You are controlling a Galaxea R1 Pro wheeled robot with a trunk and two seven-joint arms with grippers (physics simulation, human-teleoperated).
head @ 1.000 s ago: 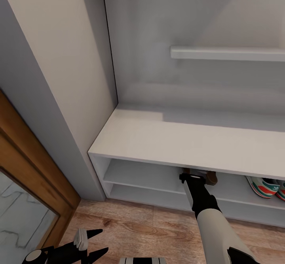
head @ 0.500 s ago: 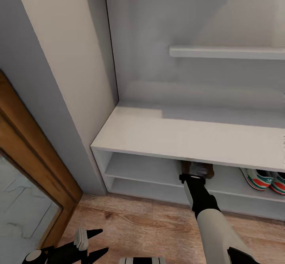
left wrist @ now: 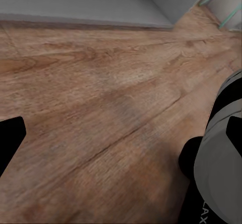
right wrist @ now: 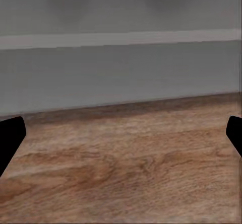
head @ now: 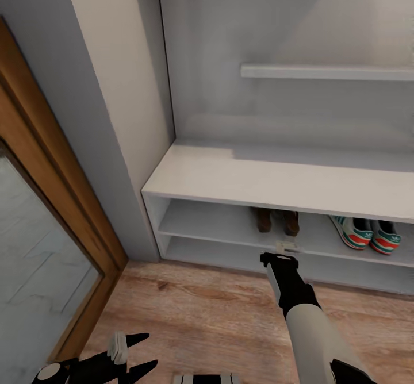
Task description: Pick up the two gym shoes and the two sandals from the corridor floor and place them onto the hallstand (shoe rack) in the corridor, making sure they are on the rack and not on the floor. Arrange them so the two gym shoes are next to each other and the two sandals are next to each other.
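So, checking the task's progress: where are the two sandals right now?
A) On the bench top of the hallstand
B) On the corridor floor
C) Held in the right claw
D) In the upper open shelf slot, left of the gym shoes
D: the sandals sit in the hallstand's upper slot, left of the gym shoes.

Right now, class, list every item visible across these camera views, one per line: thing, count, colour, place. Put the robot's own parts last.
gym shoes: two, white with green stripes and orange-red patches, side by side on the upper shelf slot, right part.
sandals: two, dark brown, side by side on the same shelf, left of the gym shoes.
hallstand: one, pale grey, against the wall.
floating shelf: one, pale grey, above the bench top.
corridor floor: light brown wood planks.
door frame: brown wood, far left.
right gripper: black, jaws open, empty, before the rack.
left gripper: black, jaws open, low over the floor.
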